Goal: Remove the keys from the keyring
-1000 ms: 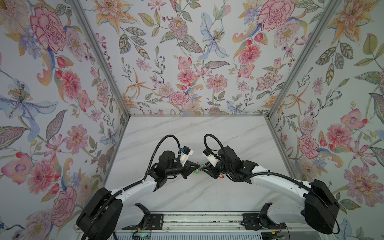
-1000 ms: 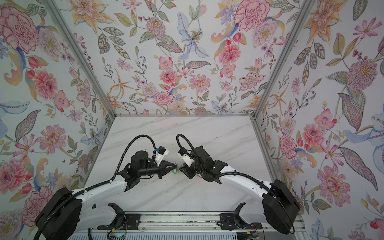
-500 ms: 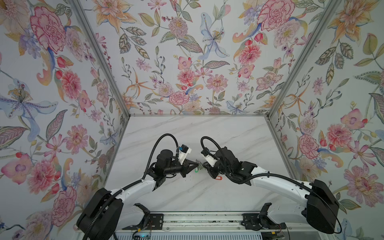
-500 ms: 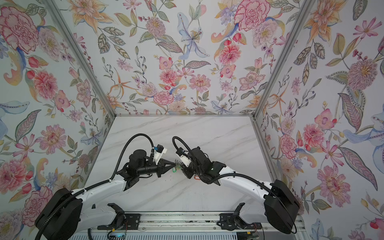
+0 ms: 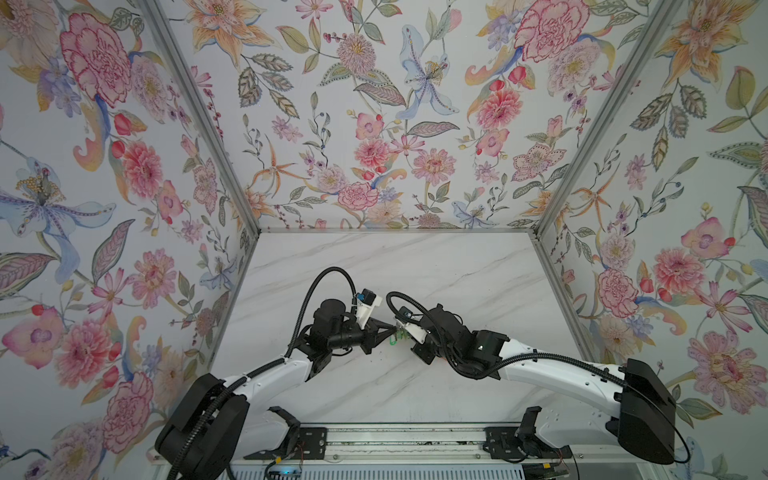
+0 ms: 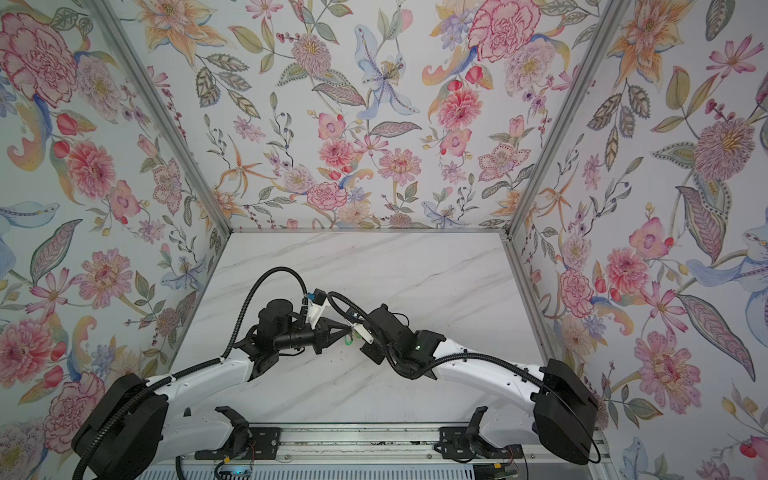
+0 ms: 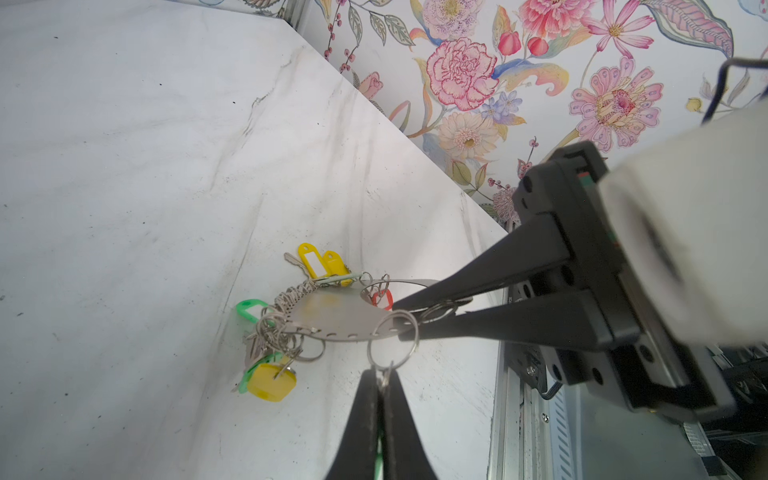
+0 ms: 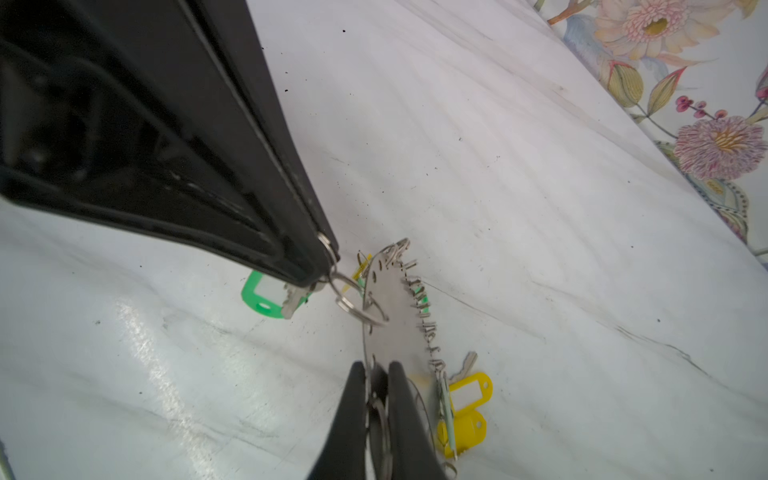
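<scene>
The keyring point(image 7: 332, 318), a flat grey metal plate, hangs well above the marble table between my two grippers. My right gripper point(image 8: 377, 368) is shut on its rim and shows in the left wrist view as the right gripper point(image 7: 397, 318). My left gripper point(image 7: 381, 374) is shut on a little wire ring that still threads the plate. That ring carries a key with a green tag point(image 8: 266, 297), which lies beside the left gripper point(image 8: 326, 274). Other keys hang from the plate: yellow tags point(image 7: 320, 266), a red tag point(image 7: 382, 299), a yellow tag point(image 7: 272, 380). In both top views the arms meet mid-table, and a bit of green tag point(image 5: 392, 340) shows.
The white marble table point(image 5: 415, 270) is walled on three sides by floral panels point(image 5: 374, 124). A metal rail point(image 5: 395, 440) with the arm bases runs along the front edge, close behind the right gripper in the left wrist view.
My right gripper has shut on the keyring's rim and its arm edged slightly left. The left gripper has stayed shut on the little wire ring.
</scene>
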`<action>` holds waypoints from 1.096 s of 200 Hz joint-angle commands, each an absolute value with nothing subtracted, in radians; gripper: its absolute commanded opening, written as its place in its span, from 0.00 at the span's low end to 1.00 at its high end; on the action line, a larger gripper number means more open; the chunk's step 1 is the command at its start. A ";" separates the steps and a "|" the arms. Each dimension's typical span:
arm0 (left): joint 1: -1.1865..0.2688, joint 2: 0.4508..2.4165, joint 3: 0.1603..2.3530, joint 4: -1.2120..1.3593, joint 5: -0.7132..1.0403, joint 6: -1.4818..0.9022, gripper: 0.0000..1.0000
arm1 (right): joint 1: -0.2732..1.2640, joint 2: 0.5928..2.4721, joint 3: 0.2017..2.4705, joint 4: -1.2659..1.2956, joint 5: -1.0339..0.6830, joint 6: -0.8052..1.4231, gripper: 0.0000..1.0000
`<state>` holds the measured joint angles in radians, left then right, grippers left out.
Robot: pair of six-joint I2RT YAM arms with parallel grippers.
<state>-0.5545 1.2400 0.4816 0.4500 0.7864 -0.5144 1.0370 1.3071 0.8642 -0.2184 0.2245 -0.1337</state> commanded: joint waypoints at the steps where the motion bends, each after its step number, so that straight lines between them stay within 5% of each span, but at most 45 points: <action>1: -0.543 1.246 0.468 0.493 0.820 -0.532 0.00 | 1.055 1.333 0.921 -0.235 0.308 -0.192 0.02; 219: -0.543 1.226 0.440 0.500 0.813 -0.559 0.00 | 1.191 1.377 1.002 -0.349 0.577 -0.331 0.01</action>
<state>-0.5499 1.2396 0.4500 0.4881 0.8078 -0.5434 1.1854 1.4132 0.9932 -0.3481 0.5175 -0.2996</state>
